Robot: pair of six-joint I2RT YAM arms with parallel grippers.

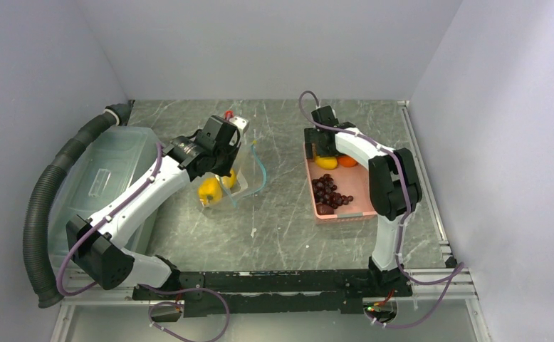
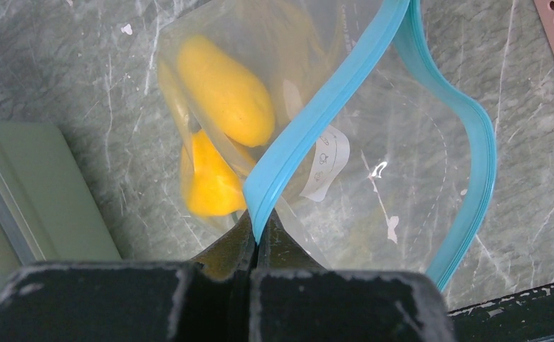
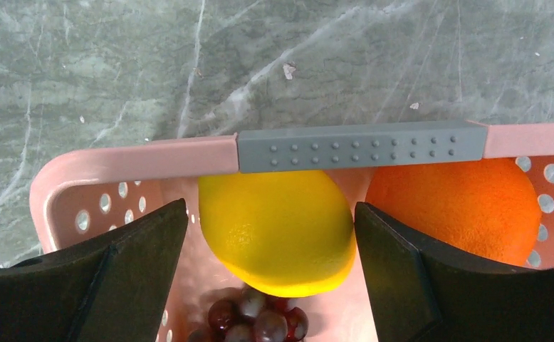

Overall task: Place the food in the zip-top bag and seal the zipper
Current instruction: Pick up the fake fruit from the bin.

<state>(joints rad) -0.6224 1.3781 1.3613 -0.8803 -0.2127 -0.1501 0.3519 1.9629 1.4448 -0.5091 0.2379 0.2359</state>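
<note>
Grey worktop (image 1: 288, 221): bag (image 2: 374, 164) left of centre holds pepper (image 2: 210, 182), oblong fruit (image 2: 224, 89); left claw (image 2: 258, 239) clamped on its zipper (image 2: 317, 114). Pink basket (image 3: 117, 160) near right edge holds lemon (image 3: 278, 231), orange ball (image 3: 459, 206), grapes (image 1: 331, 194); right claw (image 3: 270, 214) open astride lemon.

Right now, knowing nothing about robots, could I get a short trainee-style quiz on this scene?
1. True or false: the left end effector is shut on the zipper.
2. Fill in: the open right end effector straddles the ____ in the pink basket.
3. How many yellow pieces are inside the zip-top bag?
Key: 1 true; 2 lemon; 3 two.
</note>
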